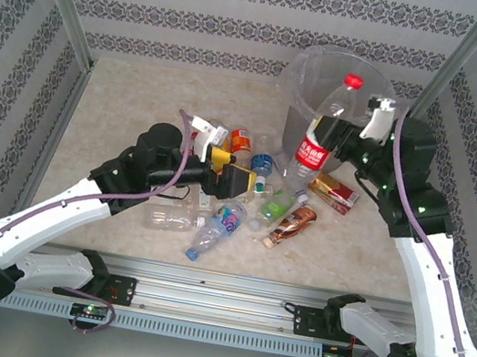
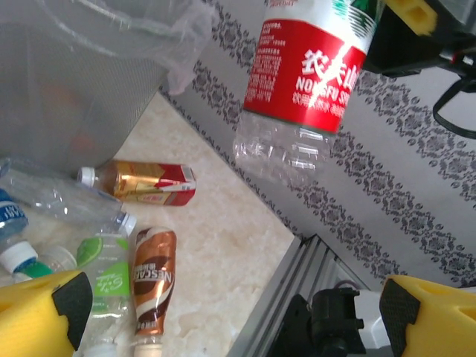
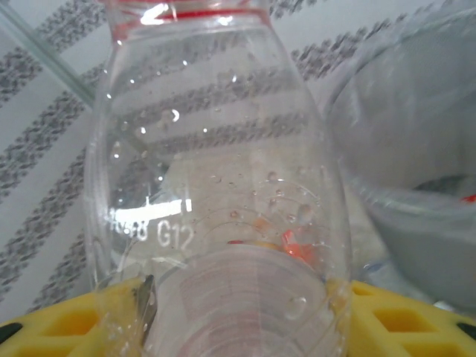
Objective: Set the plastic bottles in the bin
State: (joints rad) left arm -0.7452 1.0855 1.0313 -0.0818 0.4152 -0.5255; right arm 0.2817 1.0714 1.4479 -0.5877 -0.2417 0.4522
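Right jaws pinch the red-label bottle (image 1: pixel 315 151) mid-body, tilted, cap toward the bin (image 1: pixel 309 66). Left jaws spread over the loose bottles (image 1: pixel 243 207) on the desk (image 1: pixel 121 112). Risk: its base seems short of the rim, so releasing here could drop it outside.

- Bright, even light from above; only soft, faint shadows on the table (image 1: pixel 114 124).
- Right wrist: white glints dot the clear bottle (image 3: pixel 216 149); the bin (image 3: pixel 416 134) beside it is blurred.
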